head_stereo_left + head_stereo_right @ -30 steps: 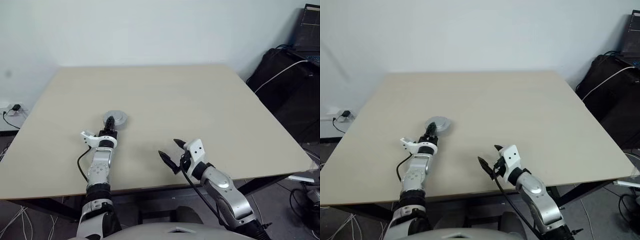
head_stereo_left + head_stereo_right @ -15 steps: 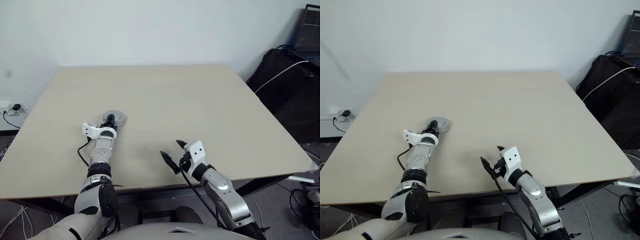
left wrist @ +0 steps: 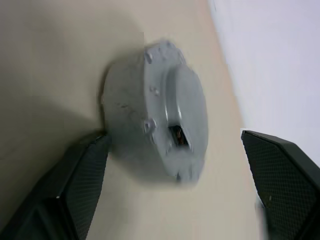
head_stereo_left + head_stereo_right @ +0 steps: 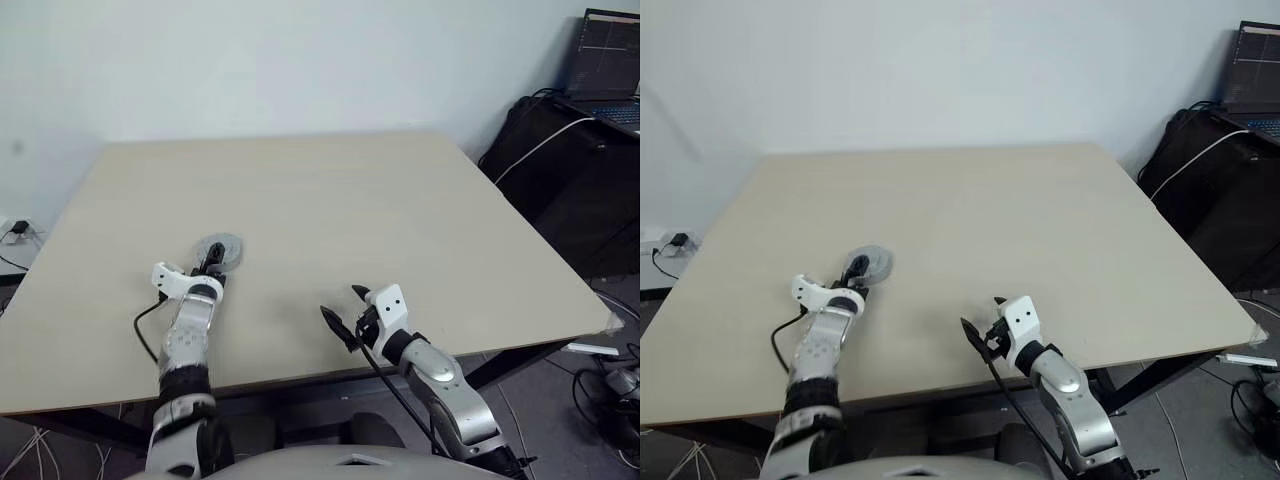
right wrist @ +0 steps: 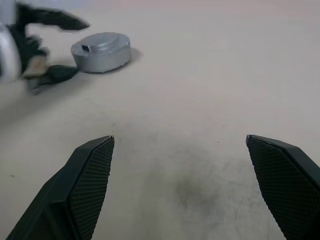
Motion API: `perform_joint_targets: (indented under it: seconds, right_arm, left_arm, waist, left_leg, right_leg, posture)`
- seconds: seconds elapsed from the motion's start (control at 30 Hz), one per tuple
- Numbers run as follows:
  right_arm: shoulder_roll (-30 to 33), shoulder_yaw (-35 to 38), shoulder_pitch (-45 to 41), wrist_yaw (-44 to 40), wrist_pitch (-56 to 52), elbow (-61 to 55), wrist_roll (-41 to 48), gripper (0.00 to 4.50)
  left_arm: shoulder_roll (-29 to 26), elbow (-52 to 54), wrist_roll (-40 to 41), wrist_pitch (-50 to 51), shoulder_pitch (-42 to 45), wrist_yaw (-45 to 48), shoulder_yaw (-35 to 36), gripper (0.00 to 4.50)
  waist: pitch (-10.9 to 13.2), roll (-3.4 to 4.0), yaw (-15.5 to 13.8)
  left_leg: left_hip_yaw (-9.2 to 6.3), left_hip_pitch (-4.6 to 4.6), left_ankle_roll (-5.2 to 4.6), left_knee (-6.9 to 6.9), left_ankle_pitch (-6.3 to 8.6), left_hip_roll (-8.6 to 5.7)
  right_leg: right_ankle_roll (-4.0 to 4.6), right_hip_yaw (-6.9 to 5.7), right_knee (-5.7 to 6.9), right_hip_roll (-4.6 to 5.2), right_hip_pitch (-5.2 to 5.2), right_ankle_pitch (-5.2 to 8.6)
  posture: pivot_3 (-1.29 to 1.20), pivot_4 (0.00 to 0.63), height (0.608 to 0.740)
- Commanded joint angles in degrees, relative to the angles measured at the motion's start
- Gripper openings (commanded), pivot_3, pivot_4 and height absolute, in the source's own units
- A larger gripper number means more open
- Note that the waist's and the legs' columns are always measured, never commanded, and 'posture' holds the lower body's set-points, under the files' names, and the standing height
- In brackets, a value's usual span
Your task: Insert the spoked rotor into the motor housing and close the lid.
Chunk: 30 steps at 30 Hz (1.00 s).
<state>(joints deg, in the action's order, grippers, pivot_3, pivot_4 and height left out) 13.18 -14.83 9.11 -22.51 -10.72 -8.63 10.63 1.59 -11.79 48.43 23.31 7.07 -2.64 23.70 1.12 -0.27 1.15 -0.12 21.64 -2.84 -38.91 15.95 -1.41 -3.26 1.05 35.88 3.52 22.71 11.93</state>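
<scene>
Jaws: both pairs stand wide apart, gripping nothing. Left gripper: just short of the lid, fingers flanking it. Lid: closed grey round assembly resting on table. Right gripper: well apart, over bare tabletop.

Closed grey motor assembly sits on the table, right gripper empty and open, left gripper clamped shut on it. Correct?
Not quite. The left gripper is open, its fingers spread either side of the lid, as the left wrist view shows. The right gripper is open and empty over the table.
</scene>
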Motion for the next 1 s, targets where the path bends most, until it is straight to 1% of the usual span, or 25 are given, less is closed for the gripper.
perform_joint_targets:
  seconds: [0.03, 0.13, 0.2, 0.3, 0.37, 0.43, 0.5, 0.6, 0.67, 0.73, 1.0]
  right_arm:
    - [-1.89, 2.36, -0.42, -0.03, 0.32, -0.96, 2.24, 4.5]
    - [-3.43, 3.84, -0.28, 0.56, 1.06, -0.37, 2.98, 4.5]
    - [-3.98, 4.3, -0.27, 1.5, 3.03, 0.57, 1.44, 4.5]
    - [-5.57, 5.59, 0.1, 3.9, 6.44, 2.29, -0.23, 4.5]
    - [-6.66, 6.56, 0.41, 5.09, 8.99, 3.28, -0.62, 4.5]
    - [-7.7, 7.86, 0.8, 7.4, 13.0, 5.08, -2.3, 4.5]
    - [-8.29, 8.92, 1.46, 10.65, 18.37, 7.48, -5.43, 4.5]
    - [-8.85, 9.71, 2.42, 13.75, 22.21, 9.12, -8.22, 4.5]
    - [-9.19, 9.94, 3.45, 14.86, 23.44, 9.33, -9.07, 4.5]
    - [-9.45, 10.01, 3.8, 15.48, 24.17, 9.86, -9.59, 4.5]
    - [-9.62, 9.57, 3.96, 15.33, 23.74, 9.49, -10.22, 4.5]
  left_arm:
    - [-4.0, 12.63, -8.34, 3.61, -11.62, 2.38, -8.68, 4.48]
    - [-7.09, 20.62, -15.31, -0.73, -19.91, 6.48, -14.52, 4.48]
    - [-7.85, 24.89, -20.13, -5.85, -24.78, 8.43, -17.54, 4.48]
    - [-8.03, 27.93, -30.77, -15.61, -30.71, 7.71, -21.98, 4.48]
    - [-6.75, 27.5, -36.61, -22.23, -33.01, 5.69, -23.51, 4.48]
    - [-4.31, 25.94, -40.94, -30.18, -35.26, 3.45, -24.12, 4.48]
    - [-2.87, 23.44, -46.59, -36.69, -36.93, 0.01, -24.51, 4.48]
    - [-1.36, 20.25, -53.47, -43.97, -37.74, -4.97, -24.27, 4.48]
    - [-0.33, 19.04, -55.76, -46.67, -37.87, -7.28, -23.96, 4.48]
    - [0.36, 17.97, -56.09, -48.03, -37.53, -8.16, -23.73, 4.48]
    - [-1.07, 15.28, -55.86, -49.46, -35.17, -5.31, -24.91, 4.48]
  waist:
    - [-0.11, 0.14, 0.24]
    - [-0.17, 0.33, 0.44]
    - [-0.13, 0.4, 0.33]
    - [0.02, 0.52, 0.11]
    - [0.13, 0.68, -0.12]
    - [0.14, 0.72, -0.25]
    - [0.12, 0.73, -0.43]
    - [0.06, 0.75, -0.61]
    - [0.05, 0.74, -0.72]
    - [0.06, 0.74, -0.74]
    - [0.05, 0.74, -0.56]
  left_leg:
    - [0.02, -0.04, 0.0, 0.0, 0.02, 0.02]
    - [0.03, -0.07, 0.02, 0.01, 0.04, 0.07]
    - [0.02, -0.04, 0.04, 0.0, 0.05, 0.1]
    - [-0.01, 0.06, 0.03, 0.02, 0.07, 0.13]
    - [-0.01, 0.16, 0.02, 0.04, 0.07, 0.12]
    - [-0.01, 0.33, 0.01, 0.05, 0.08, 0.1]
    - [0.0, 0.4, 0.01, 0.08, 0.08, 0.1]
    - [0.02, 0.68, 0.0, 0.12, 0.08, 0.06]
    - [0.02, 0.88, -0.01, 0.12, 0.07, 0.05]
    - [0.02, 0.89, -0.03, 0.12, 0.07, 0.04]
    - [0.02, 0.86, -0.07, 0.09, 0.08, 0.05]
  right_leg:
    - [0.01, 0.02, 0.01, 0.0, -0.02, 0.03]
    - [-0.2, 0.06, 0.05, 0.03, -0.01, 0.22]
    - [-0.23, 0.05, 0.04, 0.33, 0.01, 0.24]
    - [-0.25, 0.03, 0.04, 0.56, 0.08, 0.25]
    - [-0.26, 0.01, 0.03, 0.63, 0.14, 0.26]
    - [-0.27, -0.02, 0.04, 0.68, 0.31, 0.26]
    - [-0.28, -0.03, 0.03, 0.69, 0.43, 0.27]
    - [-0.29, -0.05, 0.04, 0.67, 0.77, 0.3]
    - [-0.27, -0.18, 0.04, 0.62, 0.98, 0.29]
    - [-0.25, -0.2, 0.04, 0.62, 0.98, 0.3]
    - [-0.31, -0.3, 0.06, 0.65, 0.92, 0.33]
  posture:
    - [0.0, 0.0, 0.74]
    - [0.0, 0.0, 0.74]
    - [0.0, 0.0, 0.74]
    - [0.0, 0.0, 0.74]
    - [0.0, 0.0, 0.74]
    - [0.0, 0.0, 0.74]
    - [0.0, 0.0, 0.74]
    - [0.0, 0.0, 0.74]
    - [0.0, 0.0, 0.74]
    - [0.0, 0.0, 0.74]
    - [0.0, 0.0, 0.74]
